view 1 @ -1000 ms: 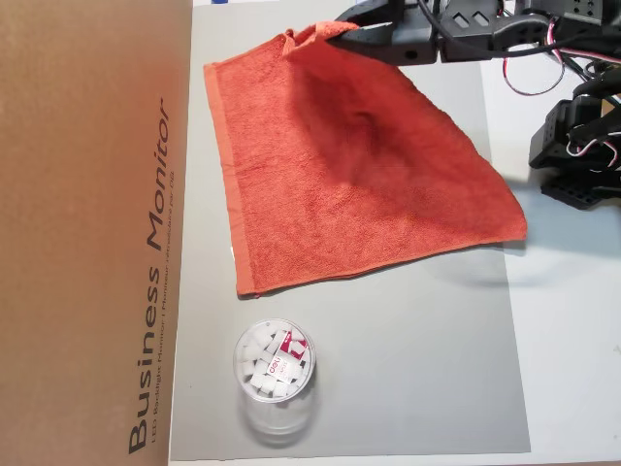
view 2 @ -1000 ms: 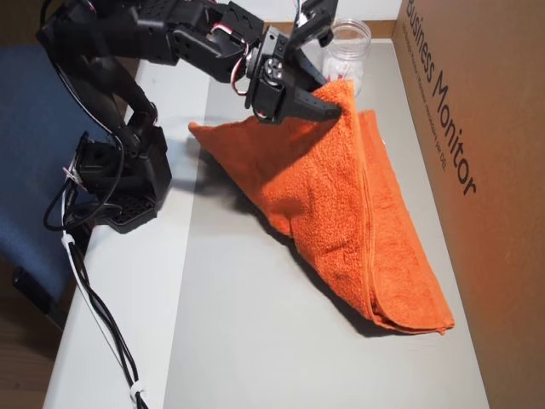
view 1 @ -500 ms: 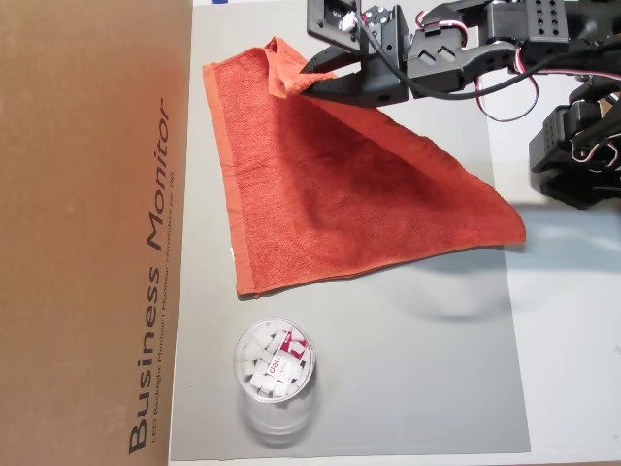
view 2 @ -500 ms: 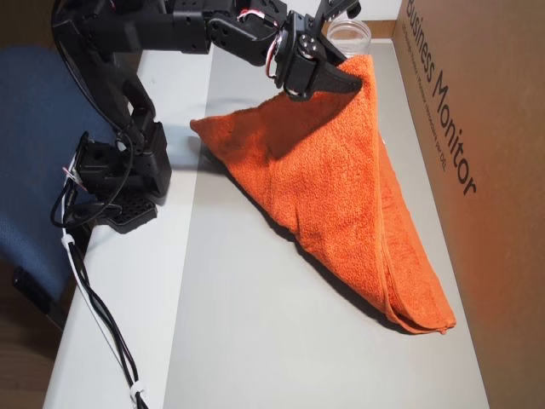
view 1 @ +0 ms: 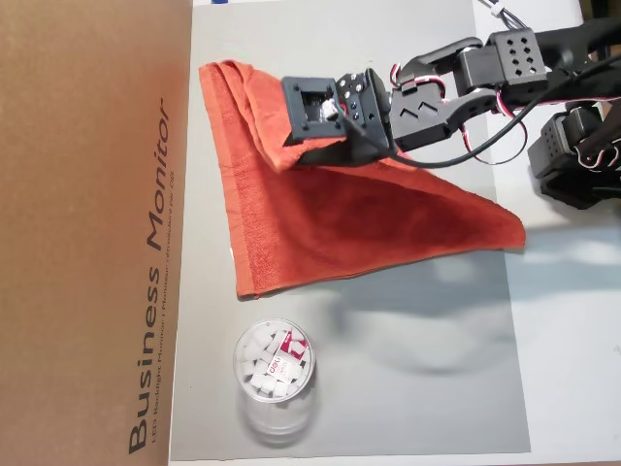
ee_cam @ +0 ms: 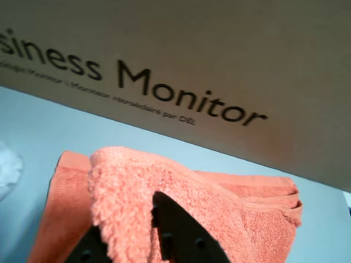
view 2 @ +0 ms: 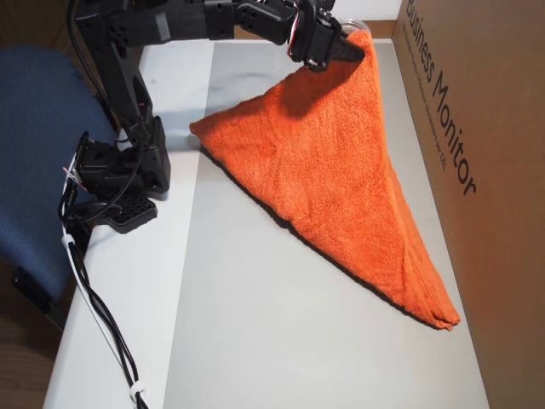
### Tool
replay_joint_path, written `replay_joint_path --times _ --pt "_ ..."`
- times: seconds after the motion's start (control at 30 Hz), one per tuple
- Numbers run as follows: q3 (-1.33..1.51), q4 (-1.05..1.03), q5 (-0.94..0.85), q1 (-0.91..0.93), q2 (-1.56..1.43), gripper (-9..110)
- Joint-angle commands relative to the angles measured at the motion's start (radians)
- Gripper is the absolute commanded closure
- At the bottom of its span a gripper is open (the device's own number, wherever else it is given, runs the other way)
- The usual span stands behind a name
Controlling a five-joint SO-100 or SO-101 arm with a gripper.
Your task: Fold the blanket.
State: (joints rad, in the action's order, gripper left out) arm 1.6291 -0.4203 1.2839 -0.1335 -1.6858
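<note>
The orange-red blanket (view 1: 340, 218) lies on the grey mat (view 1: 408, 388) with one corner pulled up. My gripper (view 1: 288, 153) is shut on that raised corner, above the blanket's box-side half. In the other overhead view the gripper (view 2: 356, 53) holds the corner high near the top edge. From there the blanket (view 2: 341, 179) hangs in a long triangle down to its far tip. The wrist view shows terry cloth (ee_cam: 137, 186) draped over a black finger (ee_cam: 178, 233).
A large cardboard box (view 1: 92, 223) printed "Business Monitor" stands along the mat's left side. A clear jar (view 1: 275, 367) of white pieces sits below the blanket. The arm's base (view 2: 119, 183) is clamped at the table edge, with cables (view 2: 98, 315) trailing.
The gripper, still shut on the corner, has carried it from the mat's far edge over the blanket toward the jar side, lifting the cloth into a taut triangle.
</note>
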Motion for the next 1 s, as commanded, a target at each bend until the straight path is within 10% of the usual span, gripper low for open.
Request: replay_joint_path --times 0.0,0.97 --pt "-0.069 0.021 -0.011 -0.034 0.008 102" --pt "-0.130 0.184 -0.021 -0.101 0.342 102"
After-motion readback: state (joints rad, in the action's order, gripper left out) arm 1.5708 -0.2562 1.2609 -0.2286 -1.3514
